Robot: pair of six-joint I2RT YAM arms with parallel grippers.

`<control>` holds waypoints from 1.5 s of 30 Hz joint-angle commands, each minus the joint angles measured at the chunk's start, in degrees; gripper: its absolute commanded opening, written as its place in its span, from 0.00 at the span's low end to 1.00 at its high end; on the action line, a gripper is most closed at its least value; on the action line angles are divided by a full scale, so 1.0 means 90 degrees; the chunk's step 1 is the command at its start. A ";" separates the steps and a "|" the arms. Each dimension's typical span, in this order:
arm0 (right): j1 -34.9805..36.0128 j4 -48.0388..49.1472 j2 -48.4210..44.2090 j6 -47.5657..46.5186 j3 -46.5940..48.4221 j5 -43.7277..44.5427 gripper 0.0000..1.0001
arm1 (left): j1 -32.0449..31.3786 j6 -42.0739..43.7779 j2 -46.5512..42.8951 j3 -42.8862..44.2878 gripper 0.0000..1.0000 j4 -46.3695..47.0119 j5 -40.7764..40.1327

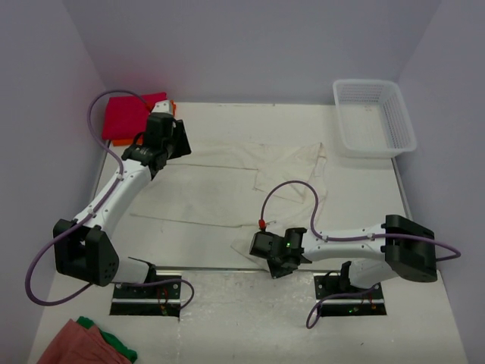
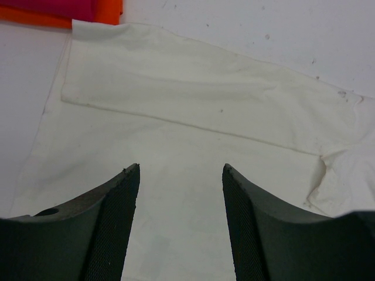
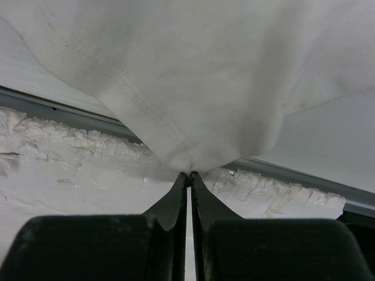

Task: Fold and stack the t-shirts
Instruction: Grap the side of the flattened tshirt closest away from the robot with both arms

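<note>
The cream-white t-shirt lies spread across the middle of the table, wrinkled at its right side. My right gripper is at the shirt's near hem, shut on a pinch of the cream-white cloth that bunches up at its tips. My left gripper hovers over the shirt's far left part, open, with only flat cloth showing between its fingers. A folded magenta-red t-shirt lies on an orange one at the far left corner; both show at the top left of the left wrist view.
A white mesh basket stands at the far right. Salmon-pink and green cloths lie at the near left corner. The table's near edge, a metal strip, runs just under the right gripper.
</note>
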 commanded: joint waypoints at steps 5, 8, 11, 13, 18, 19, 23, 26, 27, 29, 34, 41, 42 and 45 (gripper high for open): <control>-0.0089 0.0039 0.0110 0.0039 0.0394 0.0994 0.00 | -0.0217 -0.0067 -0.0325 -0.0322 0.59 0.0072 -0.0430; -0.0098 -0.0264 -0.0105 -0.0049 0.0608 0.1199 0.00 | -0.0325 -0.0311 -0.0423 -0.0624 0.56 0.0052 -0.0703; -0.0098 -0.0547 -0.0300 -0.0127 0.0843 0.1316 0.00 | -0.0393 -0.0585 -0.0452 -0.0849 0.52 -0.0065 -0.0753; -0.0089 -0.0567 -0.0359 -0.0176 0.0931 0.1317 0.00 | -0.0413 -0.0837 -0.0491 -0.1142 0.52 -0.0104 -0.0714; -0.0098 -0.0587 -0.0301 -0.0196 0.0951 0.1326 0.00 | -0.0413 -0.1385 -0.0921 -0.1748 0.57 -0.0220 -0.0860; -0.0098 -0.0587 -0.0310 -0.0167 0.0931 0.1326 0.00 | -0.0413 -0.1463 -0.1047 -0.1787 0.61 -0.0279 -0.0909; -0.0089 -0.0577 -0.0369 -0.0069 0.0775 0.1336 0.00 | -0.0413 -0.1971 -0.1389 -0.2060 0.79 -0.0621 -0.1231; -0.0098 -0.0587 -0.0544 0.0078 0.0600 0.1326 0.00 | -0.0384 -0.2148 -0.1595 -0.2100 0.79 -0.0758 -0.1475; -0.0089 -0.0538 -0.0670 0.0087 0.0493 0.1326 0.00 | -0.0365 -0.2167 -0.1595 -0.2071 0.80 -0.0826 -0.1466; -0.0098 -0.0480 -0.0798 0.0097 0.0366 0.1317 0.00 | -0.0345 -0.2303 -0.1517 -0.1974 0.81 -0.1021 -0.1543; -0.0098 -0.0450 -0.1101 0.0068 0.0170 0.1356 0.00 | 0.0423 -0.2275 -0.1283 -0.2362 0.84 -0.0935 -0.0764; -0.0098 -0.0314 -0.1462 -0.0029 -0.0084 0.1307 0.00 | 0.1461 -0.2499 -0.1195 -0.2891 0.60 -0.1275 -0.0879; -0.0098 -0.0275 -0.1472 -0.0078 -0.0075 0.1317 0.00 | 0.1529 -0.2538 -0.1166 -0.2901 0.59 -0.1315 -0.0860; -0.0098 -0.0119 -0.1472 -0.0409 -0.0016 0.1365 0.00 | 0.1725 -0.2665 -0.1146 -0.2911 0.58 -0.1549 -0.0724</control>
